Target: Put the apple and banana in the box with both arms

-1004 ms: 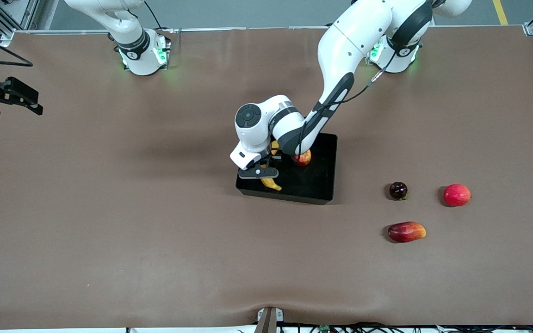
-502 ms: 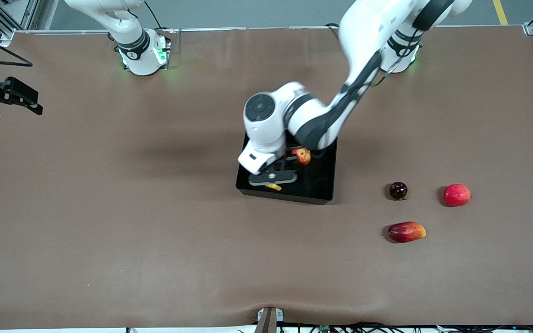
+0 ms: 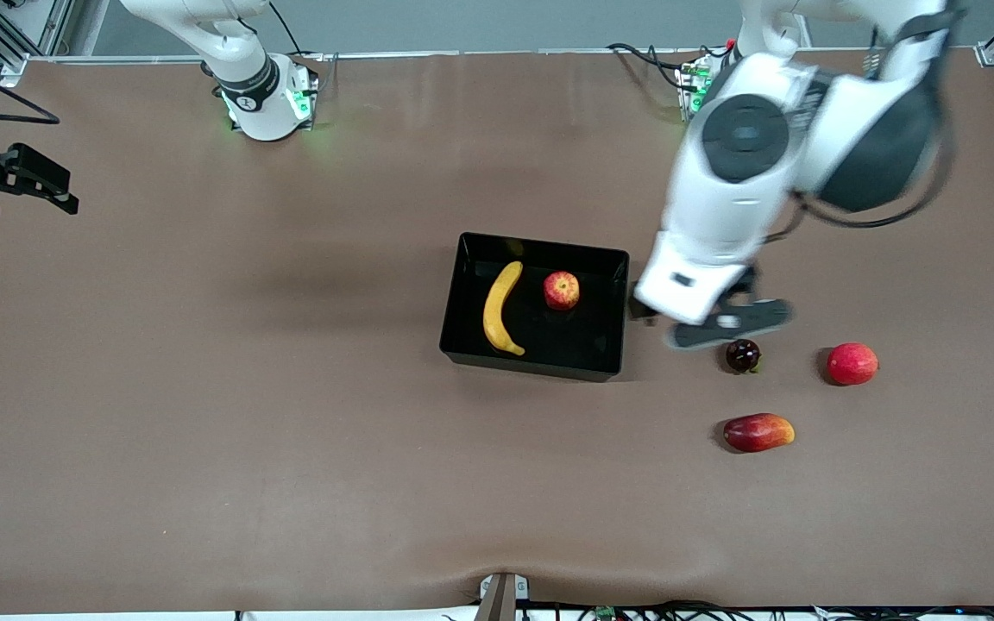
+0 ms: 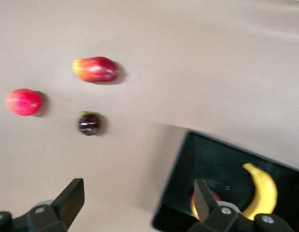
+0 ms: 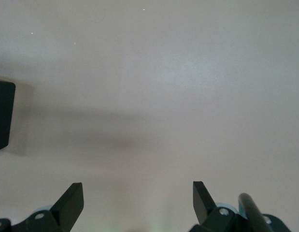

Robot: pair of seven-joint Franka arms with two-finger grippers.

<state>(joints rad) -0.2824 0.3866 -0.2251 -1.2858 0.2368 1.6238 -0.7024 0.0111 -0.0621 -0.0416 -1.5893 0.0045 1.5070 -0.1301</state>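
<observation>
From the front camera, the banana [image 3: 501, 309] and the apple [image 3: 561, 290] are both lying in the box [image 3: 609, 323], side by side and apart. The left gripper [image 3: 726, 321] is hanging over bare table [image 3: 290, 448] between the box and the dark maroon fruit [image 3: 743, 354], and it is already lifted clear, well above that fruit. The right gripper [image 3: 18, 183] is waiting at the right arm's end of the table.

In the left wrist view, the left gripper [image 4: 137, 200] is showing wide-spread, empty fingers [image 4: 72, 195], with the box [image 4: 188, 159] beside one of them.

In the right wrist view, the right gripper [image 5: 137, 199] is likewise spread and holding nothing.
</observation>
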